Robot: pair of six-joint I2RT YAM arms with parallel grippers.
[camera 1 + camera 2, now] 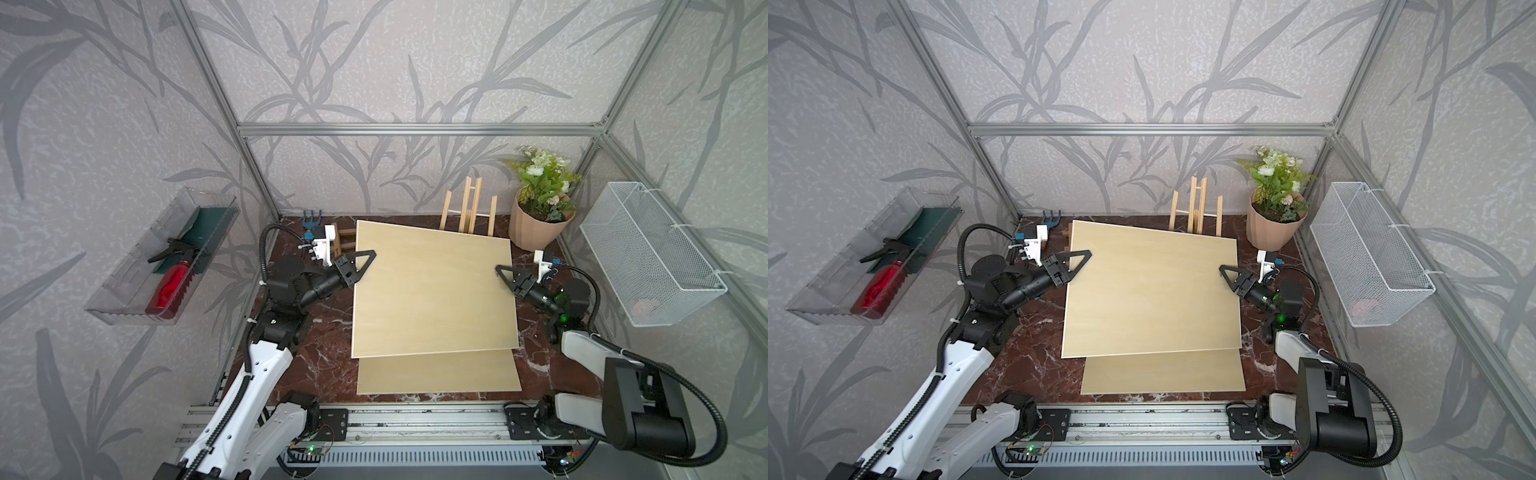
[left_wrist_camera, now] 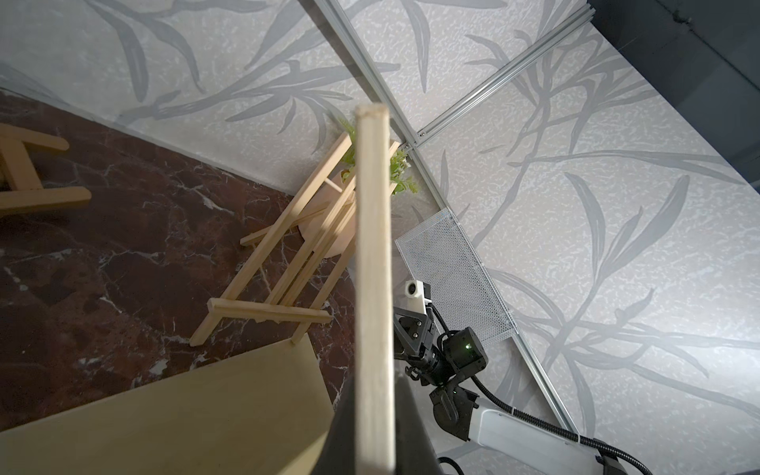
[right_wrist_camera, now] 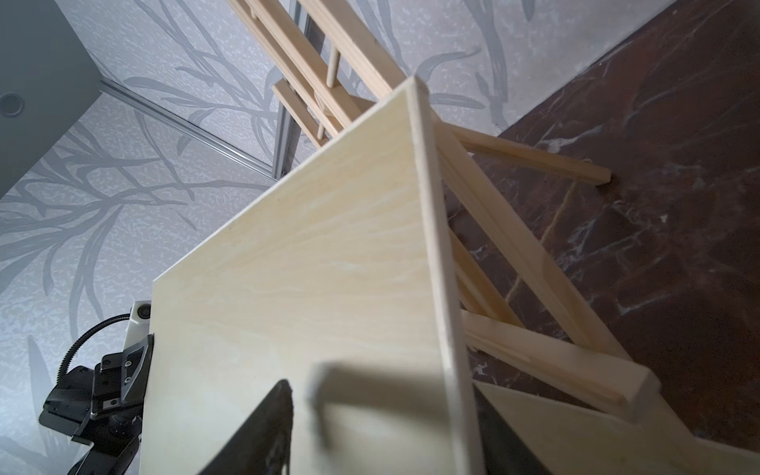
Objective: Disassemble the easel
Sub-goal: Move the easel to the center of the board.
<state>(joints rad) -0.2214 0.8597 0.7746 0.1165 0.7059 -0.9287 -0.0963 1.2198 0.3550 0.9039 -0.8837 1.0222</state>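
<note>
Two pale wooden boards are being shown. Nearest, the lower board (image 1: 436, 374) is lying flat on the dark marble tabletop (image 1: 324, 353), and it is being partly covered by the raised board (image 1: 432, 291). The raised board is being held above it, slightly skewed.

The raised board's left edge is being clamped by the jaws of the left arm (image 1: 362, 262), which are closed tight on the wood. Its right edge is being straddled by the jaws of the right arm (image 1: 502, 272). These are standing partly apart, one above the face and one beneath, and no firm grip is being shown.

Two easels are being seen beyond the raised board:
- The standing easel (image 1: 469, 205) is standing upright just behind its far right corner, with nothing resting on it.
- The lying easel (image 1: 345, 245) is lying behind its far left corner, half hidden.

One blue hand rake (image 1: 309, 220) is lying farther behind that left corner. One potted plant (image 1: 540, 216) is standing beyond the far right corner.

Well to the right of the raised board, one white wire basket (image 1: 648, 257) is hanging on the wall. Well to its left, one clear bin (image 1: 124, 282) is hanging with one red spray bottle (image 1: 170, 291) in it.
</note>
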